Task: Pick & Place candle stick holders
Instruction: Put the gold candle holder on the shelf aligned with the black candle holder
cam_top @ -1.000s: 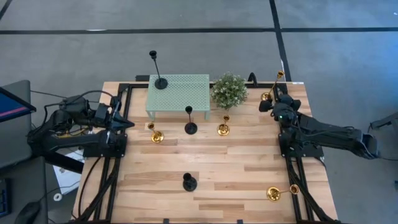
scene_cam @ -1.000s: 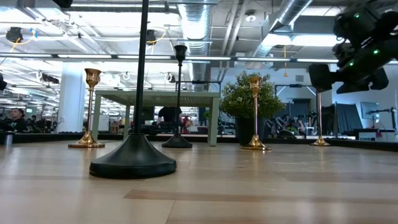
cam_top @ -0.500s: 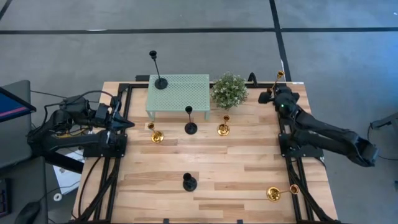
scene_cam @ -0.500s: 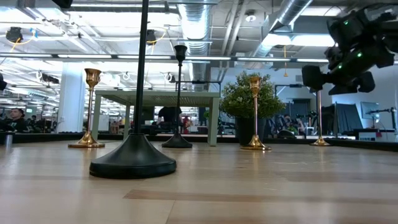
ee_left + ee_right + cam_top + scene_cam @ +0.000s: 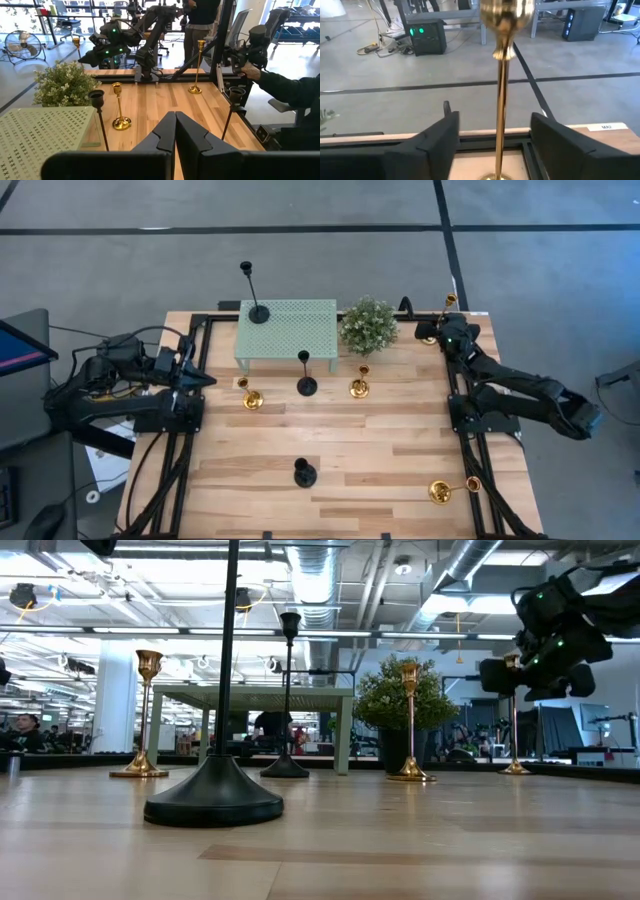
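My right gripper (image 5: 497,125) stands open at the table's far right corner, level, with one finger on each side of the stem of an upright gold candle stick holder (image 5: 502,90), also (image 5: 447,303); a gap shows on both sides. My left gripper (image 5: 175,131) waits shut at the left edge (image 5: 206,379). Other holders stand on their round bases: a black one (image 5: 258,310) on the mint table, a black one (image 5: 306,383), two gold ones (image 5: 250,396) (image 5: 359,386), and a black one (image 5: 304,473) near the front. One more gold holder (image 5: 450,489) stands upright near the right edge, toward the front.
A mint-green mesh-top table (image 5: 295,330) and a bushy potted plant (image 5: 368,325) stand at the far middle. Black frame rails (image 5: 470,470) run along the left and right edges. A person's arm (image 5: 285,87) shows beyond the table in the left wrist view.
My right gripper has moved toward the table's far edge, up to the gold holder at the far right corner, and its fingers now stand on either side of the stem. The holder has stayed where it was.
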{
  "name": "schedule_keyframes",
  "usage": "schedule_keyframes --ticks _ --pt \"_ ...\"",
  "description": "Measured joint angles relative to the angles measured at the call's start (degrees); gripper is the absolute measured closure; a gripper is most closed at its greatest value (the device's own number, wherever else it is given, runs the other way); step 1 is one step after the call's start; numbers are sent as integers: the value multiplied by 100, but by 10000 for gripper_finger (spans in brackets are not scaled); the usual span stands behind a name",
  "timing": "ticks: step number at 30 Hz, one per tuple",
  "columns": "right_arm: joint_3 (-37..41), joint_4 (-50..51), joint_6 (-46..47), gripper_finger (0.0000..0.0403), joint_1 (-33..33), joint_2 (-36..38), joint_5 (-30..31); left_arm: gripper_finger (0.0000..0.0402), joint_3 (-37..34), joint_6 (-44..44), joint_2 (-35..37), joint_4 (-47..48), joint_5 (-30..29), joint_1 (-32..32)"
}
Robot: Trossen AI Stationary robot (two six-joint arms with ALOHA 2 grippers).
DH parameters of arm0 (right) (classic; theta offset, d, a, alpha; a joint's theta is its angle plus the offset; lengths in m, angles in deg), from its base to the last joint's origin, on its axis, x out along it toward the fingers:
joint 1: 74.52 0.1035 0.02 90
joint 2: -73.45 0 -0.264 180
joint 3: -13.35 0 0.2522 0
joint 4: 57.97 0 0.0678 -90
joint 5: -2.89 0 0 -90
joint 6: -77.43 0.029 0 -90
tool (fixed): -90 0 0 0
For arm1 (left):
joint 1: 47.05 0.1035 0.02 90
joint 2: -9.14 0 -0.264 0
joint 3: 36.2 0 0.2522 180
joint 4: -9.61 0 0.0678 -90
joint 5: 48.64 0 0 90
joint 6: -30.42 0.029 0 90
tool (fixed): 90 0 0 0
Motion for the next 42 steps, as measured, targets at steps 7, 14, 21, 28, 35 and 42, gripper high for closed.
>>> schedule_keyframes --ticks 7,14,21,28,35,42 --pt "0 -13 35 312 0 -52 69 392 0 0 0 33 2 1" --pt "0 525 416 362 143 -52 -195 392 0 0 0 39 0 0" --pt "0 1084 795 316 367 -50 -192 392 0 0 0 39 0 1" --pt "-77 1096 773 232 424 -50 -146 392 0 -1 0 40 0 2" --pt "-217 1102 738 148 344 -50 -135 392 0 -1 0 43 1 2" --pt "-267 1084 739 128 77 -50 -131 392 -181 -2 2 76 0 2"
